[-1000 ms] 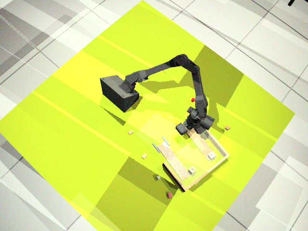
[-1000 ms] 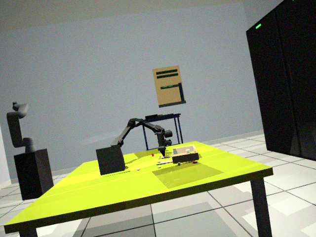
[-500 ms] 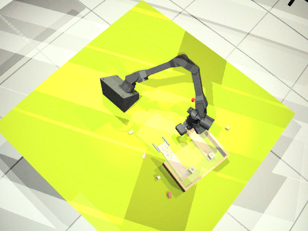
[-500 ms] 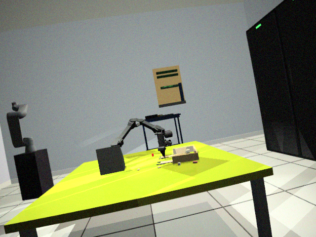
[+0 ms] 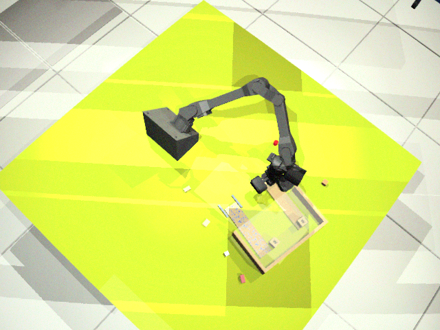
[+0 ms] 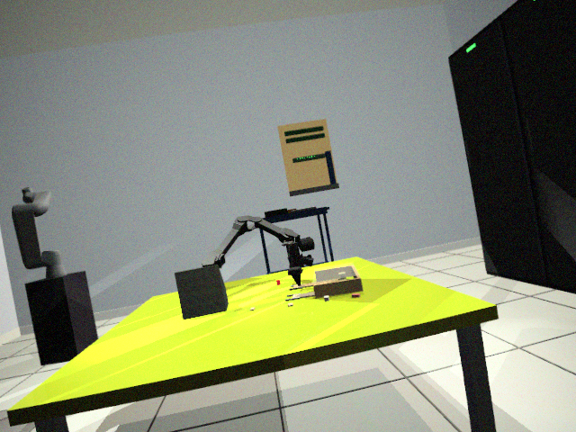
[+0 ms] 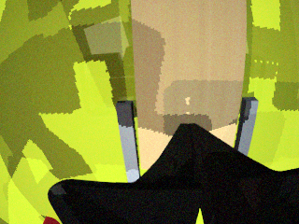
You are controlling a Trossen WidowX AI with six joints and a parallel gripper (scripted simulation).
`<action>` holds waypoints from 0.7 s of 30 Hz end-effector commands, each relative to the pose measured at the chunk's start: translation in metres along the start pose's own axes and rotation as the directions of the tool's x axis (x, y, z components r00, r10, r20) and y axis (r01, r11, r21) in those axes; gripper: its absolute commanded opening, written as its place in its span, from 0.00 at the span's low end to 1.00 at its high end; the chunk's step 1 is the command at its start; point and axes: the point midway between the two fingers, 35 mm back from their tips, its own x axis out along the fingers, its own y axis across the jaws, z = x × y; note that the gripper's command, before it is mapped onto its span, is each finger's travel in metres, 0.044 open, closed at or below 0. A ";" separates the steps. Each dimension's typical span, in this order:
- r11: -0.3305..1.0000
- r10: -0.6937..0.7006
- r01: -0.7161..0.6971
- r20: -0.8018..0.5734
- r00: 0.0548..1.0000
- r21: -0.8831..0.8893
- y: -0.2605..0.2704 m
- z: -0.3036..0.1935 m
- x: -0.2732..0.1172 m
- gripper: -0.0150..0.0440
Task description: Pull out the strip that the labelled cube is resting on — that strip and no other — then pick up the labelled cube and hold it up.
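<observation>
On the bright yellow-green bench [image 5: 159,248] [image 6: 260,335], the tan wooden open-fronted tray [image 5: 248,252] [image 6: 337,287] holds the plain tan wooden strip [image 5: 284,202] [image 7: 201,51]. It runs lengthwise away from the black jaws [image 6: 297,283], which are open, with one grey finger on each side of its near end; the pale labelled cube [image 5: 301,221] sits by its far end.

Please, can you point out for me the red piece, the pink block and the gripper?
Red piece [image 5: 276,142] [image 6: 278,282]: top and exterior views, its middle.
Pink block [image 5: 242,278] [image 6: 355,295]: top and exterior, its middle.
Gripper [image 7: 187,131]: wrist view, at its open fingertips.
</observation>
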 end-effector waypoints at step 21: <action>1.000 -0.003 0.003 0.001 1.000 0.002 -0.001 0.001 0.004 0.25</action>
